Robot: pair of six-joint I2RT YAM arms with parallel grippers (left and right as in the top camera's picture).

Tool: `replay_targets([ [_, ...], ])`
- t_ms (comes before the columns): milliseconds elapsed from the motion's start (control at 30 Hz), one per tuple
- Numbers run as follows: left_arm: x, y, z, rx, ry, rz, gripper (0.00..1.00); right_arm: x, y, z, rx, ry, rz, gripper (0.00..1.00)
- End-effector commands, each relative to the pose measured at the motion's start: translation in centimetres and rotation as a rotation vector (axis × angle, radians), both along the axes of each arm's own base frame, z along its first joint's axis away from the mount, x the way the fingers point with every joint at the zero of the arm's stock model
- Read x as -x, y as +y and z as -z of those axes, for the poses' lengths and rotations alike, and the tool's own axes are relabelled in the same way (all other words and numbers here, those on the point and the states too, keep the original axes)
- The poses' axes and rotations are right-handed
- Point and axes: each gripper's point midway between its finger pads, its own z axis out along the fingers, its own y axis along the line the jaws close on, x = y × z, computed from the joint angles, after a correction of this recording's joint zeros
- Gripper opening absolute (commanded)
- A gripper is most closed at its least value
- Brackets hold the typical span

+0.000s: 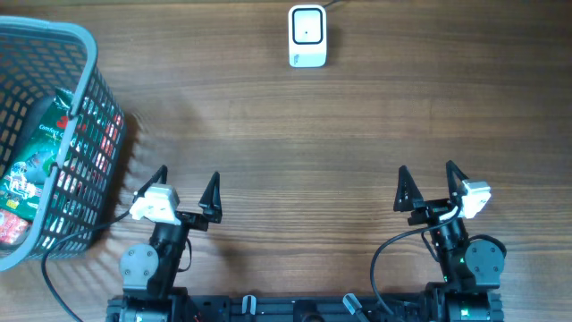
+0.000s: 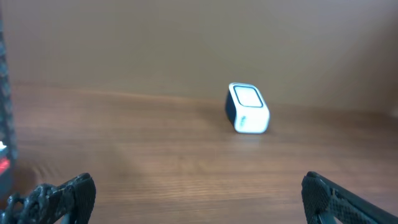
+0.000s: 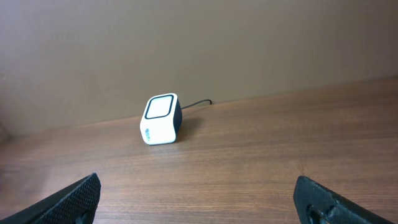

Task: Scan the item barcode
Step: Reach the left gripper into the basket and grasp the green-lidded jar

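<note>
Scanner (image 1: 307,36) is the little white box with a pale, dark-rimmed window on its face. It's parked at the far middle of the wooden surface (image 1: 295,134), well apart from both arms. A thin cable (image 3: 196,102) runs off its back toward the wall. From both wrist cameras it looks tipped a bit, so the window faces up and toward the arms.

The stuff to be scanned is over on the left, in a grey plastic basket (image 1: 54,33) with mesh walls, partly cut off by the picture edge. Inside there's a green packet (image 1: 40,152) lying against the right-hand wall. A red packet (image 1: 9,228) sits nearer the arms, in the basket's corner, and something red shows through the mesh too. Can't make out any barcode from here, it's all too small.

Left tool (image 1: 189,173) is down at the near edge, just beside the basket's right wall. As far as I can tell it isn't touching it. Its fingers are spread wide and grip nothing.

Right tool (image 1: 427,166) is at the near edge on the other side, well apart from the left one. It's also spread wide and gripping nothing. Both point toward the far side of the surface, where the scanner is.
</note>
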Motion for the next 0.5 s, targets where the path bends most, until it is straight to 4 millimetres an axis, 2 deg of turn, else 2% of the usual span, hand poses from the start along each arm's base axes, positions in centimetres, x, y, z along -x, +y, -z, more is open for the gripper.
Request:
replay_targets([
  [0, 1.0, -0.7, -6.2, 0.216, 0.018, 0.039, 1.00, -0.1, -0.1, 0.0, -0.004, -0.001, 0.010, 1.00],
  [100, 1.1, -0.7, -11.2, 0.238, 0.099, 0.031, 1.00, -0.1, -0.1, 0.0, -0.005, -0.001, 0.010, 1.00],
  [167, 0.2, 0.1, -16.8, 0.223, 0.135, -0.021, 1.00, -0.1, -0.1, 0.0, -0.005, -0.001, 0.010, 0.99],
  [200, -0.5, 0.7, -18.8, 0.210, 0.192, -0.070, 1.00, -0.1, -0.1, 0.0, -0.005, -0.001, 0.010, 1.00],
  [267, -1.0, 0.0, -23.1, 0.165, 0.283, -0.034, 1.00, -0.1, -0.2, 0.0, -0.004, -0.001, 0.011, 0.99],
  [300, -0.5, -1.3, -23.4, 0.173, 0.373, 0.040, 1.00, -0.1, -0.1, 0.0, -0.005, -0.001, 0.010, 1.00],
  [333, -0.3, -1.5, -22.9, 0.172, 0.437, 0.042, 1.00, -0.1, -0.2, 0.0, -0.004, -0.001, 0.011, 1.00],
  [400, -2.3, -0.6, -21.9, 0.154, 0.487, -0.019, 1.00, -0.1, -0.1, 0.0, -0.005, -0.001, 0.010, 1.00],
  [433, -3.2, 1.1, -21.7, 0.182, 0.490, -0.126, 1.00, -0.1, -0.1, 0.0, -0.005, -0.001, 0.010, 1.00],
  [467, -3.6, 4.9, -21.5, 0.313, 0.498, -0.377, 1.00, -0.1, -0.1, 0.0, -0.004, -0.001, 0.010, 1.00],
])
